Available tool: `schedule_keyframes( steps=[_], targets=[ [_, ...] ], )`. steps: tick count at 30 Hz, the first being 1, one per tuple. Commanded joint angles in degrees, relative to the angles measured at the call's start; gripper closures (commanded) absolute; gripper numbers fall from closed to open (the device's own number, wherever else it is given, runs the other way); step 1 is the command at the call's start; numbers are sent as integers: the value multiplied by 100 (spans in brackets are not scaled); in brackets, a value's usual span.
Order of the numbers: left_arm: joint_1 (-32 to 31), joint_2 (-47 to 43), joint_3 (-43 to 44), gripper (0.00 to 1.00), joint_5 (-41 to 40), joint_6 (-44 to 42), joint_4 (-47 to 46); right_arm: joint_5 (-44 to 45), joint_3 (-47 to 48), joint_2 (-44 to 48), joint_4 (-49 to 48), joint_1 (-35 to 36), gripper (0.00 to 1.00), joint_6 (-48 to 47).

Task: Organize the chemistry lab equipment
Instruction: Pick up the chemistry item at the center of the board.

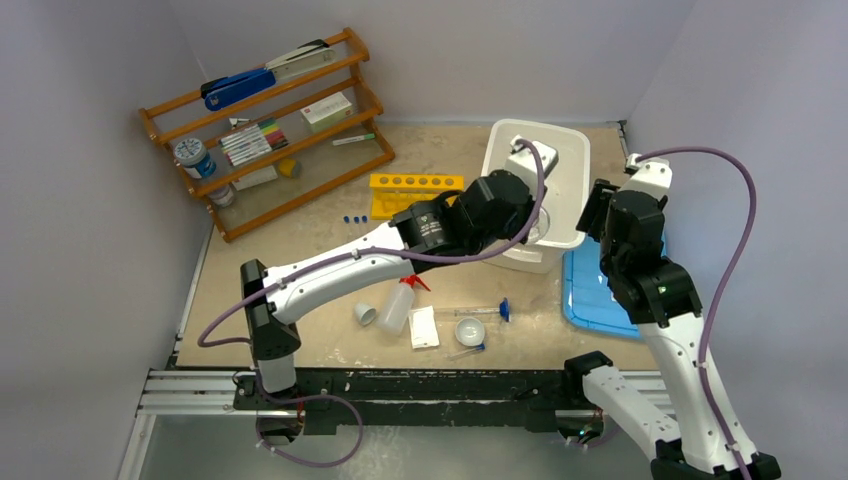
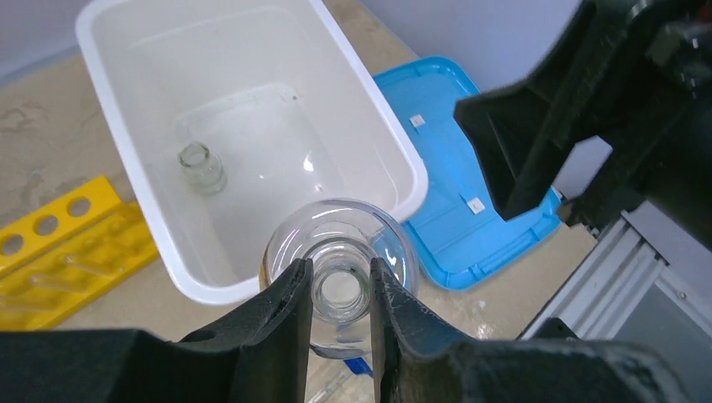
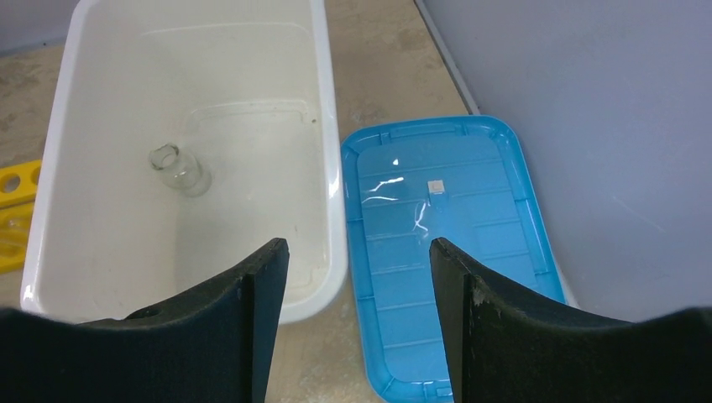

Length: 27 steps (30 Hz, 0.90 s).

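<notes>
Glass flask (image 2: 336, 220), pinched by its neck in the narrowly parted left gripper (image 2: 339, 282) (above the tub (image 2: 151, 50) rim); right gripper (image 3: 358, 277) gapes wide, empty.

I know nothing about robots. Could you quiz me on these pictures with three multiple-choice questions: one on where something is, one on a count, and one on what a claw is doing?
1. Where is the blue lid? A on top of the white bin; B flat on the table beside the bin; C inside the bin.
2. How many glass pieces lie inside the bin? A one; B none; C three.
3. What is the left gripper doing? A open, empty; B shut on the lid; C shut on the neck of a round flask.
Answers: B, the lid lies on the table next to the bin. A, only a small flask lies on its floor. C, its fingers clamp the flask's neck.
</notes>
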State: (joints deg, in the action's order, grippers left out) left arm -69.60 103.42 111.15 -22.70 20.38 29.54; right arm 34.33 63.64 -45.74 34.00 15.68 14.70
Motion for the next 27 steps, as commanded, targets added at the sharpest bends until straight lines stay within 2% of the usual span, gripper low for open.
schedule_keyframes(
  steps=[1,11,19,27],
  targets=[
    [311,181,660,93,70,-205,-153,210,254,52,-147,-13,35,-72],
    [971,1384,1092,94,608,-292,-761,146,131,303,-109,-12,35,-54],
    [1060,2335,1696,94,716,-400,-711,124,-127,342,-177,-13,35,-85],
    [1220,2772,1434,95,775,-261,-862,84,-336,305,-336,-13,35,-150]
  ],
)
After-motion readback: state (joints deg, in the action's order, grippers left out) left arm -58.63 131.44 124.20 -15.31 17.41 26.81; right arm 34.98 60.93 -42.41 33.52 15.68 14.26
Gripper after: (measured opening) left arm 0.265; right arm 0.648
